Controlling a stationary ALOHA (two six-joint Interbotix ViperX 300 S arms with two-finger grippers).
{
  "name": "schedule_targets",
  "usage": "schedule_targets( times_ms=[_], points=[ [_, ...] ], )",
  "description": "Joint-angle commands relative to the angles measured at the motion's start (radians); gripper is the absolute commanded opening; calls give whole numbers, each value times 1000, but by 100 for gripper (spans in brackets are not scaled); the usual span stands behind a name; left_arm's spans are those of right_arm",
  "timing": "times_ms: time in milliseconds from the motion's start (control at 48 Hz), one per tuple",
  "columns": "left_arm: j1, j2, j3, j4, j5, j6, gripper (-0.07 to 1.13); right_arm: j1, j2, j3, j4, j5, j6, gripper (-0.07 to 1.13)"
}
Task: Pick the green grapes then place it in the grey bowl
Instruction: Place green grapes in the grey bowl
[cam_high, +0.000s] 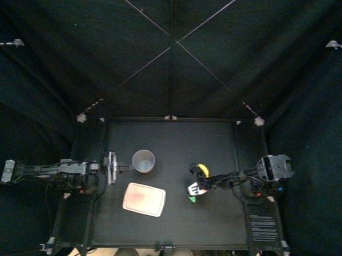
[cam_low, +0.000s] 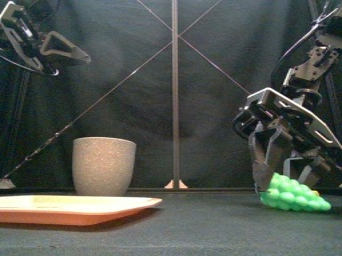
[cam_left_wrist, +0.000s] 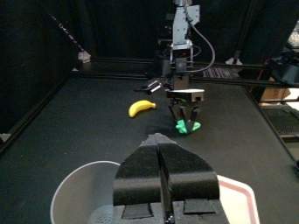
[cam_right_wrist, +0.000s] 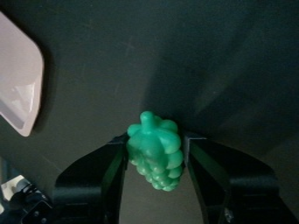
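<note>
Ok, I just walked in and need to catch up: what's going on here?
The right gripper is down at the grapes, with its jaws closed on them. The grapes lie on the table, not yet lifted. The grey cup stands behind the pink tray, and a banana lies near the grapes. The left gripper rests shut at the table's left.

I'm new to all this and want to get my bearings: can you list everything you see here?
Bunch of green toy grapes: one, green, right of middle
Yellow toy banana: one, yellow, just behind the grapes
Tall grey speckled cup: one, grey, left of middle
Flat pink tray: one, pink, in front of the cup
Left gripper: one, black, shut, raised at the left
Right gripper: one, black, closed on the grapes
</note>
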Motion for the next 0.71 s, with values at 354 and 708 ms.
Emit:
schedule_targets(
  times_ms=[354,708],
  points=[
    [6,2,-9,0,-3,0,8,-12,-29,-173,-199,2,-12,63],
    [6,2,-3,0,-3,0,8,-129,21,-482,-687,-57,-11,63]
  ],
)
